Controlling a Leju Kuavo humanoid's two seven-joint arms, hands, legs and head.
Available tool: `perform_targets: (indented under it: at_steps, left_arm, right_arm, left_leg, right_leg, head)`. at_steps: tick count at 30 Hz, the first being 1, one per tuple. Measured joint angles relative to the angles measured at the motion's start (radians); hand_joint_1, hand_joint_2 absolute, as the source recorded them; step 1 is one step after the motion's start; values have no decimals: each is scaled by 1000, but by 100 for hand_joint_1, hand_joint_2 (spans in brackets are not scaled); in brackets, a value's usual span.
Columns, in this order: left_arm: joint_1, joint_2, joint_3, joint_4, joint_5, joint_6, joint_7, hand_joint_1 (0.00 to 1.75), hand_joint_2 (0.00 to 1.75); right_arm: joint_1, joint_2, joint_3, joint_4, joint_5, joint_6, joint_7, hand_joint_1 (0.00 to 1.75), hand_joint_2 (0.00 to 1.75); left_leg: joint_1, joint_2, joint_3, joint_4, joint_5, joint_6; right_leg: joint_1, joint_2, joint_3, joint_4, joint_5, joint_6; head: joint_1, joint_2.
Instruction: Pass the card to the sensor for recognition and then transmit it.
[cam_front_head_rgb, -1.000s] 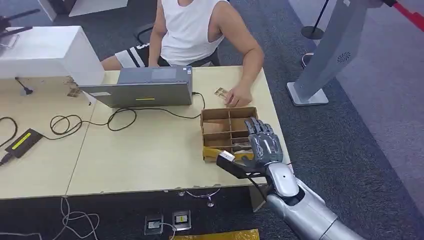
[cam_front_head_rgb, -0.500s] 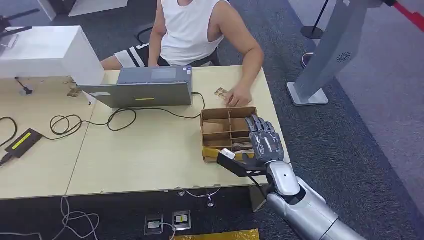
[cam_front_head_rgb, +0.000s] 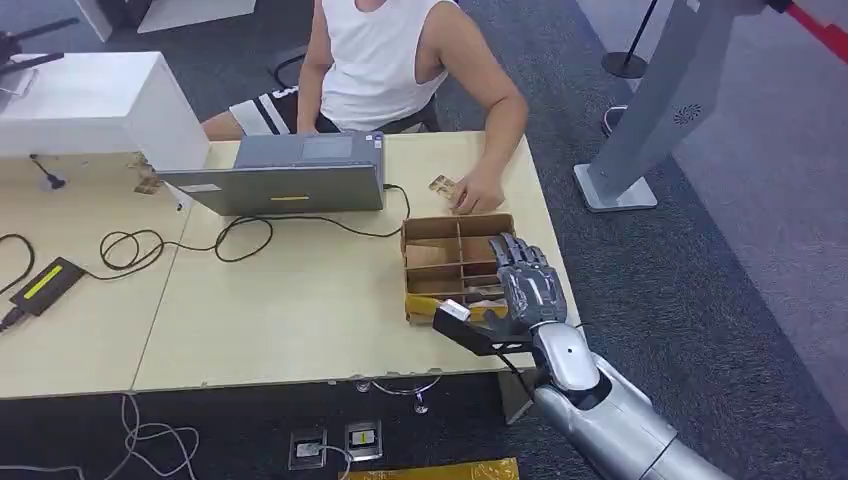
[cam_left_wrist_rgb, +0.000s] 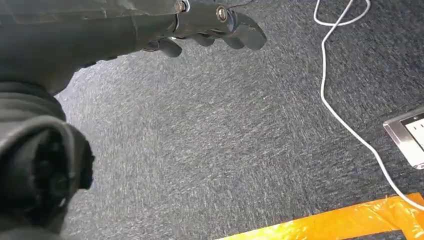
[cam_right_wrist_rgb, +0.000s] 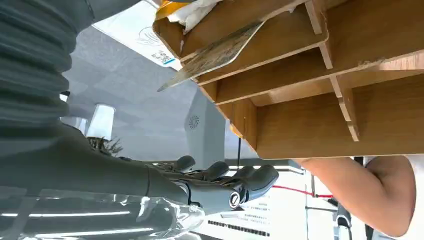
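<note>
Right hand, fingers spread and holding nothing, poised above the near right compartments of the divided wooden box; card leaning out of a near slot; risk, as judged: fingers snagging dividers, tipping box or knocking card flat.

Right hand masks the divided wooden box's near compartments; seated person cropped at the shoulders.
</note>
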Motion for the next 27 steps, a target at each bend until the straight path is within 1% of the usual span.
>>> perform_targets:
  at_steps: [3,6,27]
  left_arm:
    - [0,0,2,0,-1,0,0,0,0]
    - [0,-1,10,0,-2,0,-2,0,0]
    - [0,-1,36,0,-17,0,-8,0,0]
  right_arm:
    - [0,0,0,4,-10,24,-1,0,175]
    - [0,0,0,11,-17,34,-1,0,175]
    - [0,2,1,42,-31,48,-3,0,175]
  left_leg:
    - [0,0,0,0,0,0]
    - [0,0,0,0,0,0]
    - [0,0,0,0,0,0]
  right_leg:
    - [0,0,0,0,0,0]
    - [0,0,0,0,0,0]
    - [0,0,0,0,0,0]
  head:
    - [0,0]
    - [0,0]
    - [0,0]
